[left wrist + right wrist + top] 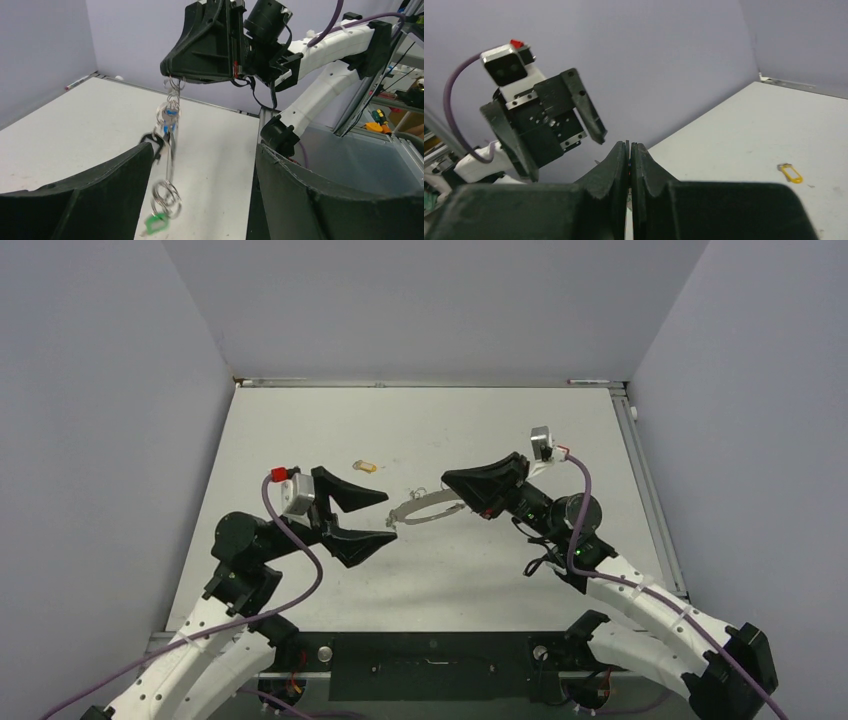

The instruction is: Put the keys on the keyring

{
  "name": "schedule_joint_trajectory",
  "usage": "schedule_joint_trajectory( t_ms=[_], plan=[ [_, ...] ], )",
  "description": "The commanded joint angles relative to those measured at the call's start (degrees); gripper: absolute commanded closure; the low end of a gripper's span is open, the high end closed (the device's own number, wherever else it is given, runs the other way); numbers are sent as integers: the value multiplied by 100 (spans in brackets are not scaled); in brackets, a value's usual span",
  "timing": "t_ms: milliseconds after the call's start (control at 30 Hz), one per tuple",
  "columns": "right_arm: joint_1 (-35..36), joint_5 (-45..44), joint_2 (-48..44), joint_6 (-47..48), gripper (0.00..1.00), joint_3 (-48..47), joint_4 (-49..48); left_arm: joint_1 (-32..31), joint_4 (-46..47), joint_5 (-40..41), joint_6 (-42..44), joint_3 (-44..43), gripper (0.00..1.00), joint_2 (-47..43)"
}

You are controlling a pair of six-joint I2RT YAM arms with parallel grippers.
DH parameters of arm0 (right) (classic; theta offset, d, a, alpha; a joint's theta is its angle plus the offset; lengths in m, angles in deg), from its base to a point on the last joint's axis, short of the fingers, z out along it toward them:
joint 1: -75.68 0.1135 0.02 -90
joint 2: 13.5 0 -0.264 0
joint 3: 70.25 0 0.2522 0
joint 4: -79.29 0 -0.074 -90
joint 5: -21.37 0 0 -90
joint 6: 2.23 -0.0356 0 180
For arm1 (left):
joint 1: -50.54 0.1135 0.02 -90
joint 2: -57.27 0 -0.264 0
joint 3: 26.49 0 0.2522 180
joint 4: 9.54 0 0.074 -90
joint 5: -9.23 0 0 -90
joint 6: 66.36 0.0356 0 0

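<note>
Silvery keyring pinched in R jaws; L jaws spread wide.

Left wrist: keyring top end hidden inside the right hand. Green key blurred near the bottom edge. The keys higher up are bunched, count unclear. Left hand fingers cut off by the bottom edge. Right wrist: closed fingers hide the keyring. Top view: yellow tag on the worktop, left of centre toward the far edge, too small to read. Keyring-to-left-hand contact unclear.
</note>
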Motion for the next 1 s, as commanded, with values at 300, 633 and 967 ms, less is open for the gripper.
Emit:
schedule_joint_trajectory(
  t_ms=[300,633,967],
  plan=[
    [1556,-86,176,893,95,-173,-990,-31,473,-536,-434,-682,37,204],
    [2181,-319,251,1099,95,-266,-1255,-106,942,-756,-861,-463,44,350],
    [2661,-686,307,1543,95,-434,-1058,-231,1149,-985,-1125,-362,53,556]
  ],
)
